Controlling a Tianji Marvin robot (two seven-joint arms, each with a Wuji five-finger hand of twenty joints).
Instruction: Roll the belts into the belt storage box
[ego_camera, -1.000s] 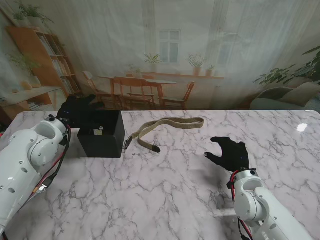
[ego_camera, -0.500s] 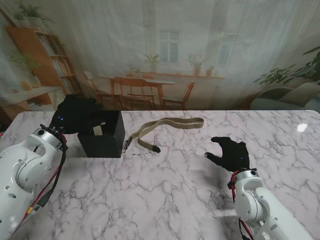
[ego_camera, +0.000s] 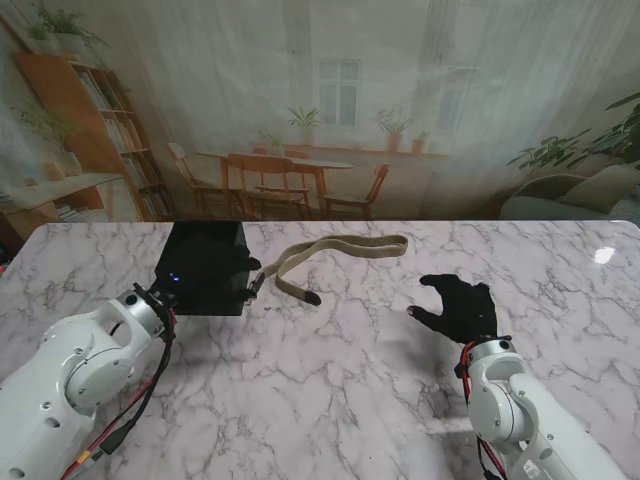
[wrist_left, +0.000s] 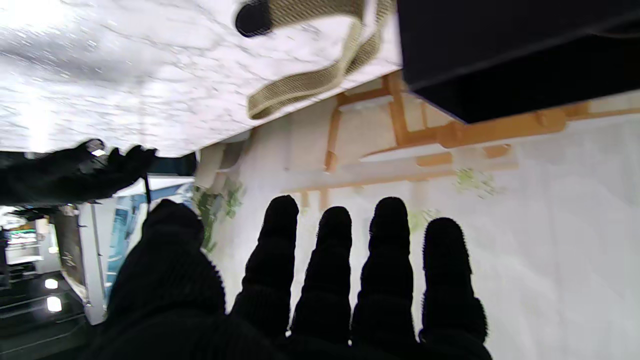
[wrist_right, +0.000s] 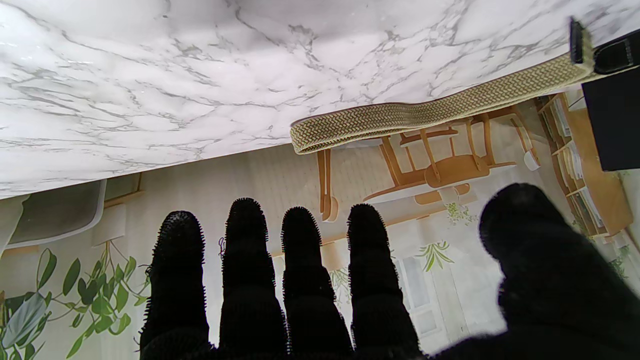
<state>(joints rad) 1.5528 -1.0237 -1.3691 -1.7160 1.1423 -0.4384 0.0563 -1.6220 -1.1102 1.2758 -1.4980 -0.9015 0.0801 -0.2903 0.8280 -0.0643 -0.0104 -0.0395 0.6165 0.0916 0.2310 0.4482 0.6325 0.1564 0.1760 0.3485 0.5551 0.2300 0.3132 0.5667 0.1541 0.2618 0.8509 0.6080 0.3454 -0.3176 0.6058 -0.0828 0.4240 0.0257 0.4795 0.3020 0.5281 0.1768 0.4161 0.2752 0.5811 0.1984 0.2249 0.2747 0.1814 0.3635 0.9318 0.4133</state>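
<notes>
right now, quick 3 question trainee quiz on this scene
1. True or false: the belt lies unrolled on the table.
2. The right hand is: A) shut on the belt, B) open, holding nothing, C) inside the box.
3. Fill in: the box sits on the robot's ___ side of the belt.

Key: 1 true. 2 B. 3 left.

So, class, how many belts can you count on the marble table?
1. The tan woven belt lies folded on the table, just right of the black storage box. Others may be hidden inside the box.
</notes>
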